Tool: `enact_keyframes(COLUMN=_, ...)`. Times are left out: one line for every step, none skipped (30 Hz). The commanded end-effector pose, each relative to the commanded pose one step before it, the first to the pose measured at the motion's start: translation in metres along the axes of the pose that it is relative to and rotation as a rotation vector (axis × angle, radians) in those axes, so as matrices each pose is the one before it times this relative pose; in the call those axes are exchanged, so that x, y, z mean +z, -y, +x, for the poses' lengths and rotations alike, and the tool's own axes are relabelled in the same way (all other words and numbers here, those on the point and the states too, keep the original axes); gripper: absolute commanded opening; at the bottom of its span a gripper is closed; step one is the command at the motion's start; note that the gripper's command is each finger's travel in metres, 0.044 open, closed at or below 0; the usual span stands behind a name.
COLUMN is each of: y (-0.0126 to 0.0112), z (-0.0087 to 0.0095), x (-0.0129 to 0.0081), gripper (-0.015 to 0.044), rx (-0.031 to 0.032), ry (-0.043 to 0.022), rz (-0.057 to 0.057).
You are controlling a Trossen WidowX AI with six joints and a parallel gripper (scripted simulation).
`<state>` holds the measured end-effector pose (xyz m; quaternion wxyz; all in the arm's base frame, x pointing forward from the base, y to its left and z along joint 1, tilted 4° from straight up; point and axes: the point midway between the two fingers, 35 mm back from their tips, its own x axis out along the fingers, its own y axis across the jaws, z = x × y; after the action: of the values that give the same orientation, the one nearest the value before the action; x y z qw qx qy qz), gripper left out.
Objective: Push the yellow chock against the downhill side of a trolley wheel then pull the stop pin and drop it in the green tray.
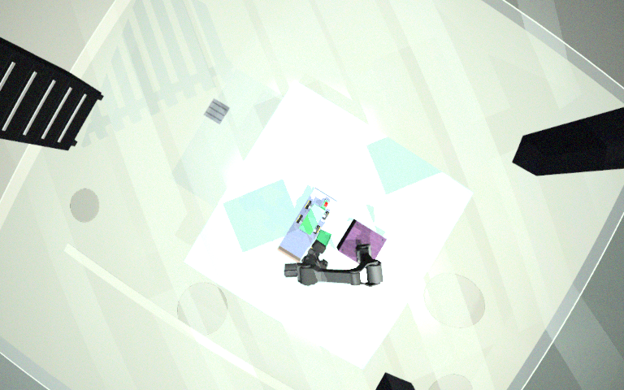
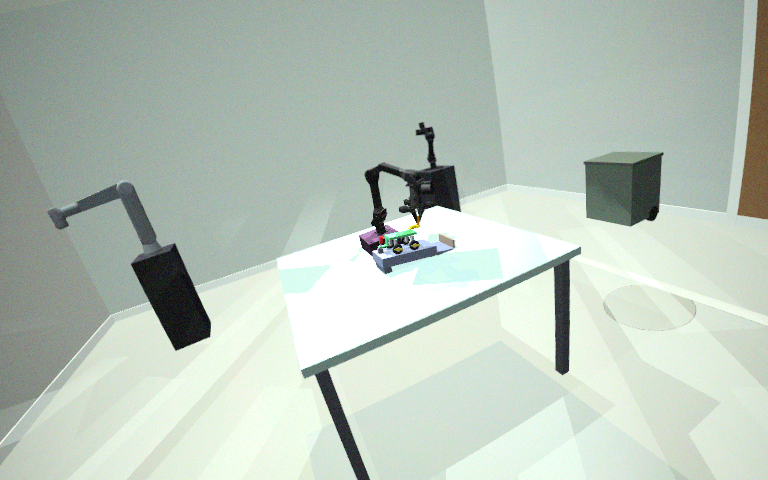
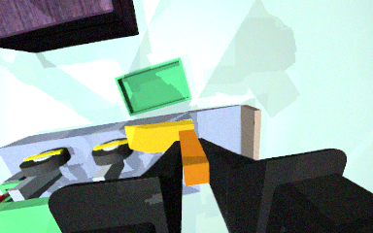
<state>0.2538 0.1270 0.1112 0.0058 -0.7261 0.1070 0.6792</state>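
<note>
My gripper (image 3: 188,145) (image 2: 416,215) is shut on the orange handle (image 3: 194,162) of the yellow chock (image 3: 154,136). The chock hangs over the lilac ramp (image 3: 216,125) (image 1: 294,239) (image 2: 390,261), just downhill of the trolley's nearest wheel (image 3: 111,149). I cannot tell whether chock and wheel touch. A second wheel (image 3: 46,160) shows further left. The trolley (image 1: 309,221) (image 2: 396,242) has a green deck and stands on the ramp. The red-headed stop pin (image 1: 325,203) (image 2: 381,240) sits at its uphill end. The green tray (image 3: 154,86) (image 1: 324,237) lies on the table beside the ramp.
A tan end wall (image 3: 251,131) (image 2: 447,241) closes the ramp's low end. The arm's purple base block (image 3: 58,15) (image 1: 363,239) stands close behind the tray. The white table (image 2: 396,316) carries everything.
</note>
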Motion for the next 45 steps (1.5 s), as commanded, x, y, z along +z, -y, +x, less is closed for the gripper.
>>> enact_keyframes(y=-0.00034, z=-0.00043, x=-0.00028, gripper=0.0000, rx=0.00820, ry=-0.00421, rz=-0.0526)
enact_keyframes(y=0.00000, z=0.00000, x=0.00000, gripper=0.0000, rx=0.00000, ry=0.00000, rz=0.0000)
enact_keyframes(y=0.00000, z=0.00000, x=0.00000, gripper=0.0000, rx=0.00000, ry=0.00000, rz=0.0000)
enact_keyframes(y=0.00000, z=0.00000, x=0.00000, gripper=0.0000, rx=0.00000, ry=0.00000, rz=0.0000)
enact_keyframes(y=0.00015, z=0.00014, x=-0.00079, gripper=0.0000, rx=-0.00002, ry=-0.00008, rz=0.0000)
enact_keyframes(y=0.00043, z=0.00044, x=-0.00237, gripper=0.0000, rx=-0.00006, ry=-0.00025, rz=0.0000)
enact_keyframes(y=0.00045, z=0.00049, x=-0.00253, gripper=0.0000, rx=-0.00006, ry=-0.00026, rz=0.0000)
enact_keyframes(y=0.00061, z=0.00074, x=-0.00358, gripper=0.0000, rx=-0.00007, ry=-0.00038, rz=0.0001)
enact_keyframes(y=0.00061, z=0.00087, x=-0.00383, gripper=0.0000, rx=-0.00006, ry=-0.00039, rz=0.0001)
enact_keyframes(y=0.00038, z=0.00060, x=-0.00251, gripper=0.0000, rx=-0.00003, ry=-0.00026, rz=0.0000)
enact_keyframes(y=0.00027, z=0.00048, x=-0.00228, gripper=0.0000, rx=-0.00001, ry=-0.00022, rz=0.0000)
enact_keyframes(y=0.00023, z=0.00045, x=-0.00206, gripper=0.0000, rx=-0.00001, ry=-0.00020, rz=0.0000)
enact_keyframes(y=0.00025, z=0.00049, x=-0.00266, gripper=0.0000, rx=-0.00001, ry=-0.00025, rz=0.0000)
enact_keyframes(y=0.00021, z=0.00048, x=-0.00249, gripper=0.0000, rx=0.00000, ry=-0.00024, rz=0.0000)
enact_keyframes(y=0.00017, z=0.00033, x=-0.00270, gripper=0.0000, rx=0.00000, ry=-0.00025, rz=0.0000)
enact_keyframes(y=0.00012, z=0.00027, x=-0.00208, gripper=0.0000, rx=0.00000, ry=-0.00020, rz=0.0000)
enact_keyframes(y=0.00004, z=0.00009, x=-0.00069, gripper=0.0000, rx=0.00000, ry=-0.00007, rz=0.0000)
enact_keyframes(y=0.00000, z=0.00000, x=0.00000, gripper=0.0000, rx=0.00000, ry=0.00000, rz=0.0000)
enact_keyframes(y=0.00001, z=0.00051, x=0.00014, gripper=0.0000, rx=0.00001, ry=0.00001, rz=0.0000)
enact_keyframes(y=0.00003, z=0.00152, x=0.00042, gripper=0.0000, rx=0.00002, ry=0.00003, rz=0.0000)
enact_keyframes(y=0.00004, z=0.00210, x=0.00035, gripper=0.0000, rx=0.00003, ry=0.00002, rz=0.0000)
enact_keyframes(y=0.00004, z=0.00323, x=0.00057, gripper=0.0000, rx=0.00005, ry=0.00004, rz=0.0000)
enact_keyframes(y=0.00026, z=0.00385, x=0.00011, gripper=0.0000, rx=0.00004, ry=0.00000, rz=0.0000)
enact_keyframes(y=0.00020, z=0.00336, x=0.00013, gripper=0.0000, rx=0.00004, ry=0.00000, rz=0.0000)
enact_keyframes(y=0.00038, z=0.00327, x=-0.00036, gripper=0.0000, rx=0.00002, ry=-0.00004, rz=0.0000)
enact_keyframes(y=0.00025, z=0.00224, x=-0.00023, gripper=0.0000, rx=0.00002, ry=-0.00003, rz=0.0000)
enact_keyframes(y=0.00005, z=0.00175, x=0.00001, gripper=0.0000, rx=0.00003, ry=0.00000, rz=0.0000)
enact_keyframes(y=0.00006, z=0.00236, x=0.00002, gripper=0.0000, rx=0.00004, ry=0.00000, rz=0.0000)
enact_keyframes(y=0.00003, z=0.00255, x=0.00007, gripper=0.0000, rx=0.00004, ry=0.00000, rz=0.0000)
enact_keyframes(y=0.00002, z=0.00286, x=0.00010, gripper=0.0000, rx=0.00005, ry=0.00000, rz=0.0000)
enact_keyframes(y=0.00003, z=0.00284, x=0.00004, gripper=0.0000, rx=0.00005, ry=0.00000, rz=0.0000)
enact_keyframes(y=0.00001, z=0.00269, x=0.00006, gripper=0.0000, rx=0.00005, ry=0.00000, rz=0.0000)
enact_keyframes(y=0.00001, z=0.00255, x=-0.00002, gripper=0.0000, rx=0.00005, ry=-0.00001, rz=0.0000)
enact_keyframes(y=-0.00001, z=0.00261, x=0.00000, gripper=0.0000, rx=0.00005, ry=-0.00001, rz=0.0000)
enact_keyframes(y=-0.00004, z=0.00346, x=-0.00008, gripper=0.0000, rx=0.00007, ry=-0.00001, rz=0.0000)
enact_keyframes(y=-0.00005, z=0.00276, x=-0.00004, gripper=0.0000, rx=0.00006, ry=-0.00001, rz=0.0000)
enact_keyframes(y=-0.00009, z=0.00301, x=-0.00013, gripper=0.0000, rx=0.00006, ry=-0.00002, rz=0.0000)
enact_keyframes(y=-0.00009, z=0.00247, x=-0.00008, gripper=0.0000, rx=0.00006, ry=-0.00001, rz=0.0000)
enact_keyframes(y=-0.00021, z=0.00295, x=-0.00013, gripper=0.0000, rx=0.00008, ry=-0.00002, rz=0.0000)
enact_keyframes(y=-0.00020, z=0.00264, x=-0.00009, gripper=0.0000, rx=0.00007, ry=-0.00001, rz=0.0000)
enact_keyframes(y=-0.00040, z=0.00309, x=-0.00019, gripper=0.0000, rx=0.00010, ry=-0.00002, rz=0.0000)
enact_keyframes(y=-0.00035, z=0.00254, x=-0.00014, gripper=0.0000, rx=0.00008, ry=-0.00002, rz=0.0000)
enact_keyframes(y=-0.00012, z=0.00105, x=-0.00010, gripper=0.0000, rx=0.00003, ry=-0.00001, rz=0.0000)
enact_keyframes(y=0.00000, z=0.00000, x=0.00000, gripper=0.0000, rx=0.00000, ry=0.00000, rz=0.0000)
enact_keyframes(y=0.00000, z=0.00000, x=0.00000, gripper=0.0000, rx=0.00000, ry=0.00000, rz=0.0000)
